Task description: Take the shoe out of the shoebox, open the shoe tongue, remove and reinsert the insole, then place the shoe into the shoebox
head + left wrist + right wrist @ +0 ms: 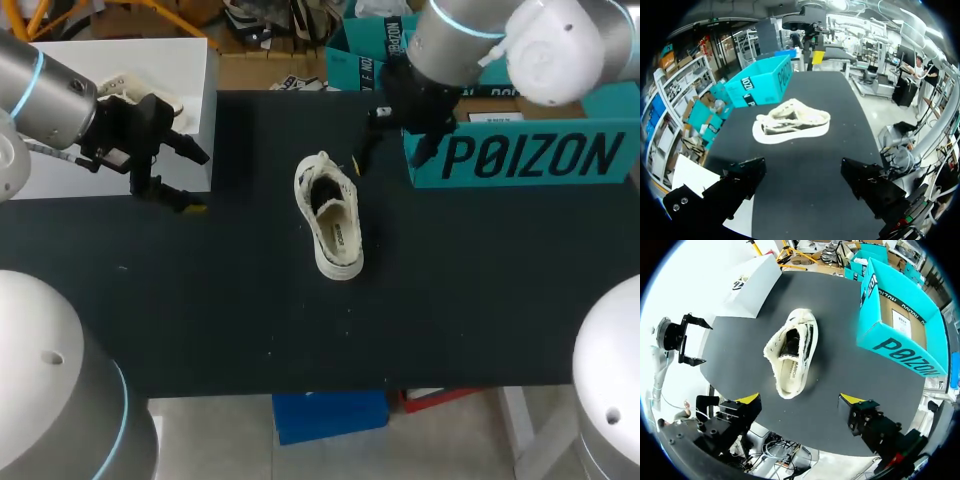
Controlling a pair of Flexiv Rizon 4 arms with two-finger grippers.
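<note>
The shoe (pixel 330 215) lies on the bench (pixel 200 300) at mid-frame, its long axis running top to bottom. Both sets of jaws hang released. The right arm's, upper right by the shoebox (pixel 530 160), look nearer.

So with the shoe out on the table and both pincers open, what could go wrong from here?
1. The shoe lies loose, with neither the left pincer nor the right pincer touching it. Tugging the tongue with one pincer alone could drag or roll it.
2. The right pincer hangs close by a corner of the shoebox, so a careless swing might knock the box askew.
</note>
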